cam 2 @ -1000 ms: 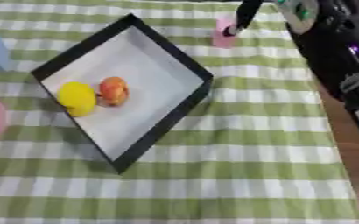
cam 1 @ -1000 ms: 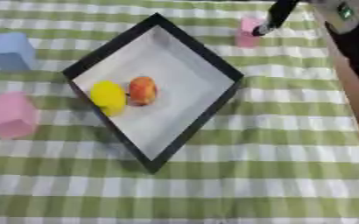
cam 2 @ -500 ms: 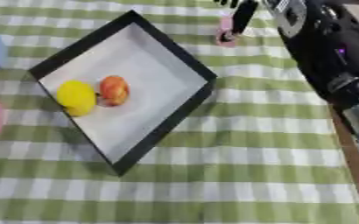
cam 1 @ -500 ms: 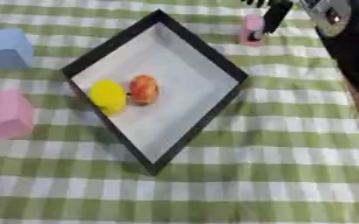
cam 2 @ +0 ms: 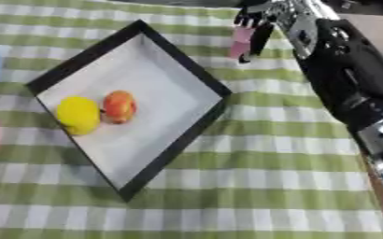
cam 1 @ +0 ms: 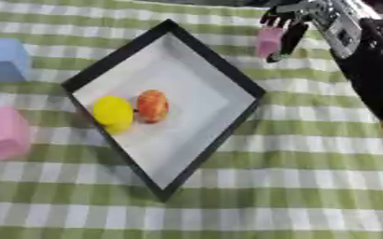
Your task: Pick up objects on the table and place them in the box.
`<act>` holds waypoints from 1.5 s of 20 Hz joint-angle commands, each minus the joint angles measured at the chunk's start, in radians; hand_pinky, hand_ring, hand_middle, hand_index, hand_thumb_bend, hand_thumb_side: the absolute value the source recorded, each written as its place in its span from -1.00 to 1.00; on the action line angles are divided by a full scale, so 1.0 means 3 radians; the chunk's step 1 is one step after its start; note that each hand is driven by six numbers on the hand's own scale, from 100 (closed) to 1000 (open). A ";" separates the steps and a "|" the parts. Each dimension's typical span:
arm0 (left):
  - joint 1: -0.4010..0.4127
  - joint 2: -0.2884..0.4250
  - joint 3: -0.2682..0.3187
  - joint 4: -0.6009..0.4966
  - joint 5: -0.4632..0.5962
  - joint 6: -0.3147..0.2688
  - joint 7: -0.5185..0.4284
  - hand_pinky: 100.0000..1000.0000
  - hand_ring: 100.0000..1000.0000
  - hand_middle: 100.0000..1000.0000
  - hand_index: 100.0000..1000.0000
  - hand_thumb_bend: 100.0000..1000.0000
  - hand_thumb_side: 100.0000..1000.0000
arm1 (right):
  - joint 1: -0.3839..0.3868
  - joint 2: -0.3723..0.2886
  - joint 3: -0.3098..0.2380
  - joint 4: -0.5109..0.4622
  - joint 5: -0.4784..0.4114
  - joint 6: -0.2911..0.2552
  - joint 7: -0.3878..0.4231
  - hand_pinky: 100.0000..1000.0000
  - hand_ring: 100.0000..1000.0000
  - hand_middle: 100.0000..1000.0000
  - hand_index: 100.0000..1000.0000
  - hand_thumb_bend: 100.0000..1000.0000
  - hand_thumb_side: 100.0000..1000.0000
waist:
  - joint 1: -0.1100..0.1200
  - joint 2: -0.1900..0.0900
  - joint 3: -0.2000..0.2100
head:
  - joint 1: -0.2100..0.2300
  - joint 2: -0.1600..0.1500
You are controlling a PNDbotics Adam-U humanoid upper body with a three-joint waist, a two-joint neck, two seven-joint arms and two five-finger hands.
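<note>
- The small pink block (cam 1: 268, 41) is at the robot's right hand (cam 1: 286, 29), fingers open and not holding it, just past the box's far right edge and on the checked cloth.
- No brand, label or writing readable anywhere, so nothing to report there.
- The box (cam 1: 227, 72) is a black-rimmed tray with a pale floor, sitting cornerwise. Inside it a yellow fruit (cam 1: 113, 113) and an orange-red fruit (cam 1: 152, 106) lie touching, near the left wall.
- Off to the left, a blue block (cam 1: 4, 59) and a bigger pink block (cam 1: 3, 134) sit on the green-and-white tablecloth (cam 1: 309, 154), both partly cut off by the frame edge.
- The right arm (cam 2: 346, 84) is blurry, fingers hard to separate.
</note>
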 commanded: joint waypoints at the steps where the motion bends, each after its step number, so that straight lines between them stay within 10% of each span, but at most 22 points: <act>1: -0.0051 0.0109 0.0032 -0.0068 -0.0007 -0.0001 -0.0001 0.55 0.41 0.30 0.49 1.00 -0.03 | -0.0080 -0.0060 -0.0042 0.0002 0.0017 0.0005 -0.0034 0.74 0.72 0.71 0.85 -0.19 -1.00 | -0.0027 -0.0013 0.0003 | -0.0036 -0.0066; 19: -0.0030 0.0106 0.0039 -0.0062 -0.0009 -0.0007 0.0003 0.56 0.41 0.30 0.49 1.00 -0.02 | -0.0084 -0.0094 -0.0008 -0.0220 -0.0246 0.0282 -0.0403 0.54 0.20 -0.25 0.09 -0.64 -1.00 | -0.0028 -0.0064 -0.0023 | 0.0005 0.0073; 30: 0.0033 0.0146 0.0047 -0.0055 -0.0016 -0.0009 0.0009 0.56 0.41 0.30 0.49 1.00 -0.02 | 0.0232 -0.0849 0.0259 -0.2587 -0.1110 0.0610 -0.0111 0.51 0.15 -0.24 0.10 -0.58 -1.00 | -0.0046 -0.0145 -0.0120 | 0.0108 0.0180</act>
